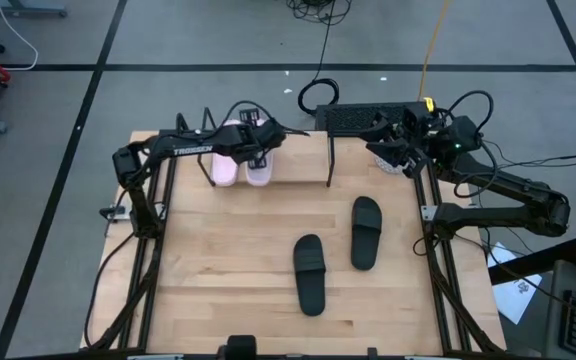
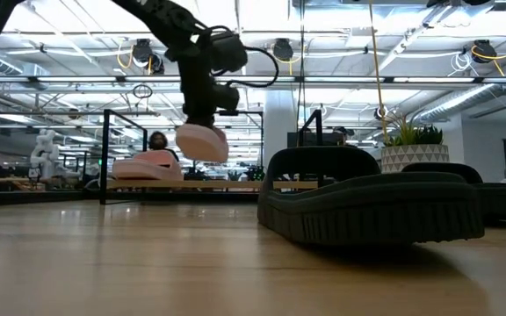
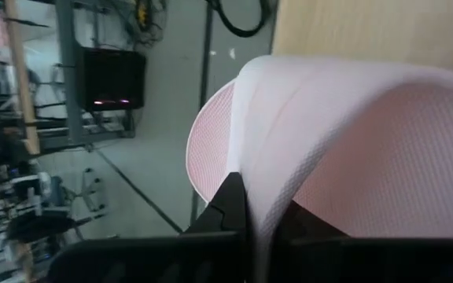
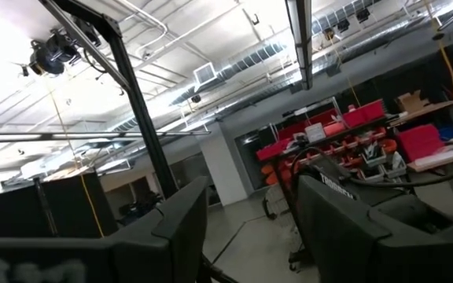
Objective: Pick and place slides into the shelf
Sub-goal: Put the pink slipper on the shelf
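Left gripper [image 1: 258, 150]: over the left part of the shelf [image 1: 303, 170], fingers closed on the strap of a pink slide [image 2: 202, 142]. In the low view this slide hangs clear above the shelf board, tilted, not yet resting on it.
Grip detail: in the left wrist view one finger [image 3: 230, 206] sits under the pink strap; the strap drapes over it, the shelf's light wood shows behind.
Other pink slide [image 2: 148, 165]: already lying flat on the shelf, just beside the held one, on its left in the low view.
Black slides: both on the tabletop [image 1: 218, 270], well apart from the shelf. One [image 1: 309, 274] nearer the front edge, the other [image 1: 366, 232] to its right and closer to the shelf.
Right gripper [image 4: 250, 228]: raised at the far right corner, pointing into the room. Fingers stand apart with nothing between them.
Progress (judgement): one of four placed, second in the placing step, two untouched.
Risk 1: the held slide is tilted; released from this height it could land on an edge and roll off the back of the shelf.
Risk 2: it hangs just beside the placed pink slide; lowering without a sideways offset could knock that one or stack on it.
Risk 3: the hold is on the strap only, so the sole may swing and slip.
Risk 4: crowding the pinks too far right leaves little room for the black pair.
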`<state>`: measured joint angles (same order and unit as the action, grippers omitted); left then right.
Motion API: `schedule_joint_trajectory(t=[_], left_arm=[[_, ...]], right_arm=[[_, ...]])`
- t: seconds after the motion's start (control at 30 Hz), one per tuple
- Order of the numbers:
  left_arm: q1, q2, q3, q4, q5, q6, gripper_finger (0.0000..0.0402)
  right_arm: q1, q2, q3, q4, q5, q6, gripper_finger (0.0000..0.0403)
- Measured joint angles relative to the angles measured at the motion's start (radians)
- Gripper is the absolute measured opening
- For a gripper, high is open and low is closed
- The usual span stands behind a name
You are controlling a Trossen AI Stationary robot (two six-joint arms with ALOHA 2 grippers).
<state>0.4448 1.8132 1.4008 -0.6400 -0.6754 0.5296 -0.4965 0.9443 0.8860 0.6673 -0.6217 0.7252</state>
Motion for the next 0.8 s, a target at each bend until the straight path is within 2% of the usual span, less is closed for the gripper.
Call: schedule_joint_trajectory(t=[0.1, 0.3, 0.57, 0.8], left_arm=[[0.018, -0.023, -0.03, 0.069, 0.023, 0.009, 0.0], [0.032, -0.029, -0.081, 0.09, 0.047, 0.039, 0.0], [0.036, -0.03, -0.139, 0.209, 0.05, 0.073, 0.0], [0.056, -0.03, -0.156, 0.229, 0.05, 0.079, 0.0]], right_arm=[[0.0, 0.0, 0.0, 0.0, 0.022, -0.008, 0.0185], [-0.001, 0.0, 0.0, -0.008, 0.071, -0.031, 0.0185], [-0.001, 0.0, 0.0, -0.016, 0.072, -0.035, 0.0185], [-0.001, 0.0, 0.0, -0.015, 0.075, -0.035, 0.0185]])
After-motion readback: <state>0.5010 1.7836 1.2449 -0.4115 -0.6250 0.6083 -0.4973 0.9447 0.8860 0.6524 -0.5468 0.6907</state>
